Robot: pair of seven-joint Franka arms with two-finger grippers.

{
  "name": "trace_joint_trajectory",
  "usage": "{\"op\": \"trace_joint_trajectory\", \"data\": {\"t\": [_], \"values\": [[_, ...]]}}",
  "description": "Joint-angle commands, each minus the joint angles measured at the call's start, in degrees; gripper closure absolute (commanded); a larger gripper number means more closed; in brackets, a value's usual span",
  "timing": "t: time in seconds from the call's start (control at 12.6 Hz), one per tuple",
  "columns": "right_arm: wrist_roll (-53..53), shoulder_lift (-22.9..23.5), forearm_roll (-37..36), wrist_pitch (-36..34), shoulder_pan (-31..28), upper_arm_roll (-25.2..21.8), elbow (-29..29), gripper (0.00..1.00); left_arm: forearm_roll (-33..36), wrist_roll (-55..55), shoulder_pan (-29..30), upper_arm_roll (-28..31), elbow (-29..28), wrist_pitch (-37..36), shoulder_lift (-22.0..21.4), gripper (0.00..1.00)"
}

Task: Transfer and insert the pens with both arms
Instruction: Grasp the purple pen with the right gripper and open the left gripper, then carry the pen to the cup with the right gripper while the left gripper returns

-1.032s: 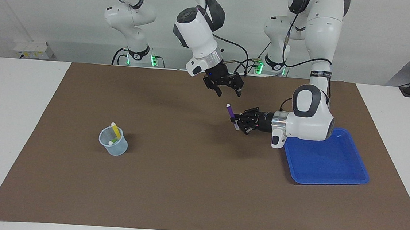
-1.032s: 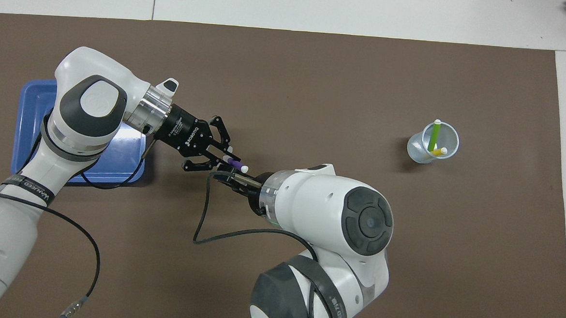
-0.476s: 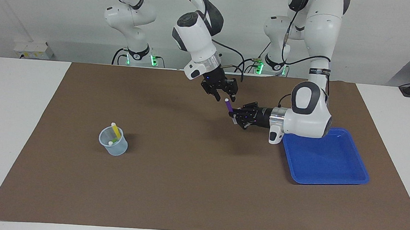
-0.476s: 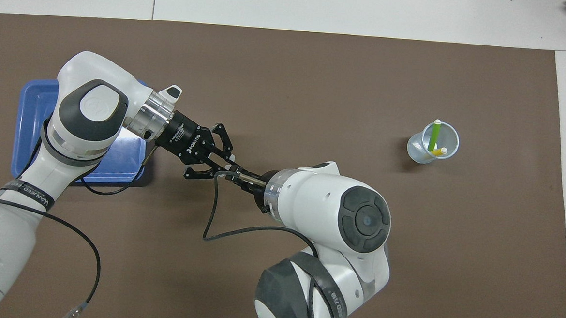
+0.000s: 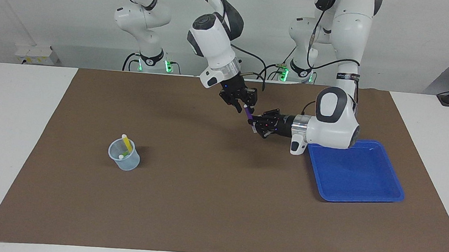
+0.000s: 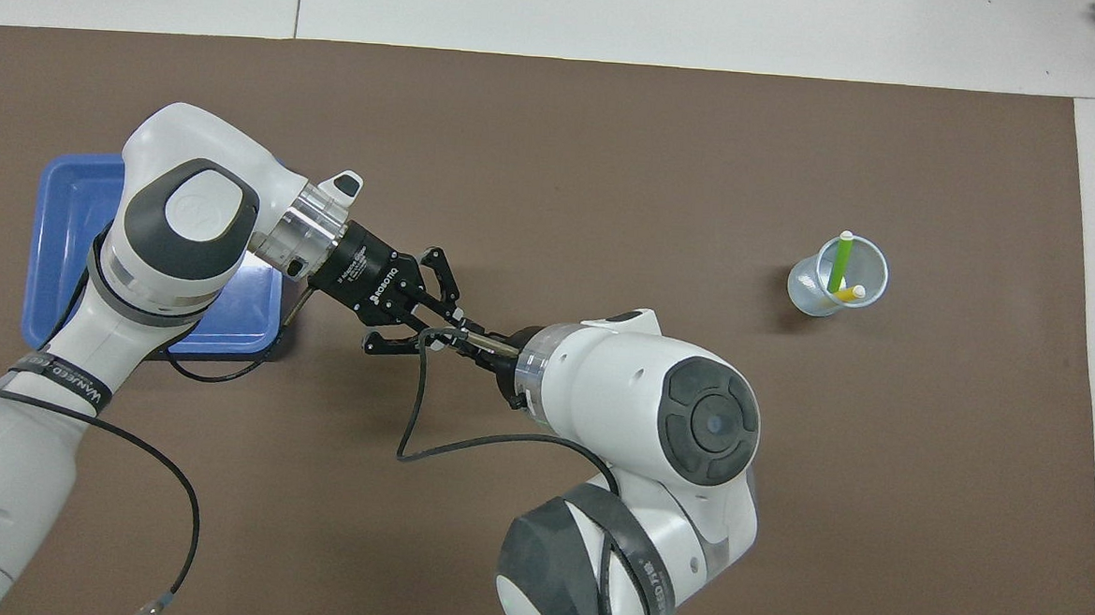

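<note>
The purple pen (image 5: pixel 250 115) hangs tilted over the mat between the two arms. My left gripper (image 5: pixel 255 125) is shut on its lower part and reaches in level from the tray's end; in the overhead view the left gripper (image 6: pixel 448 319) shows its links splayed. My right gripper (image 5: pixel 246 105) points down from above at the pen's upper end and covers the pale tip. In the overhead view its own wrist hides it. The green pen (image 6: pixel 839 265) and the yellow pen (image 6: pixel 848 293) stand in a clear cup (image 6: pixel 838 278) toward the right arm's end.
A blue tray (image 5: pixel 357 172) lies on the brown mat (image 5: pixel 218 205) at the left arm's end, partly under the left arm's wrist. The clear cup (image 5: pixel 124 159) stands alone on the mat. A black cable (image 6: pixel 411 413) loops below the right wrist.
My right gripper has come down onto the purple pen's upper end, and the pale tip no longer shows. My left gripper has carried the pen a little toward the robots.
</note>
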Motion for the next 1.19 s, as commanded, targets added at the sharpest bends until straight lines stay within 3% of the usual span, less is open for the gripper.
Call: {"op": "trace_joint_trajectory", "data": {"t": [0.0, 0.16, 0.32, 0.71, 0.87, 1.11], "values": [[-0.58, 0.48, -0.65, 1.27, -0.35, 0.42, 0.2, 0.65, -1.24, -0.68, -0.73, 0.87, -2.03, 0.09, -1.82, 1.0], [-0.58, 0.48, -0.56, 1.27, -0.35, 0.42, 0.2, 0.76, -1.24, -0.77, -0.73, 0.87, -2.03, 0.18, -1.91, 1.0], [-0.67, 0.48, -0.65, 1.27, -0.35, 0.42, 0.2, 0.98, -1.24, -0.77, -0.81, 0.95, -2.11, 0.18, -2.0, 1.0], [-0.67, 0.48, -0.56, 0.92, -0.44, 0.42, 0.55, 1.0, -1.06, -2.0, -1.08, 1.04, -1.76, 0.44, -2.35, 1.0], [-0.67, 0.48, -0.65, -0.05, -0.79, 0.33, 1.86, 1.0, -0.37, -1.47, -1.08, 1.04, -1.06, 1.23, -2.53, 0.01], [-0.93, 0.48, -3.18, -4.16, -2.45, 0.33, 3.97, 1.0, 6.72, -1.56, -1.69, 1.04, -1.06, 3.5, -6.9, 0.0]]}}
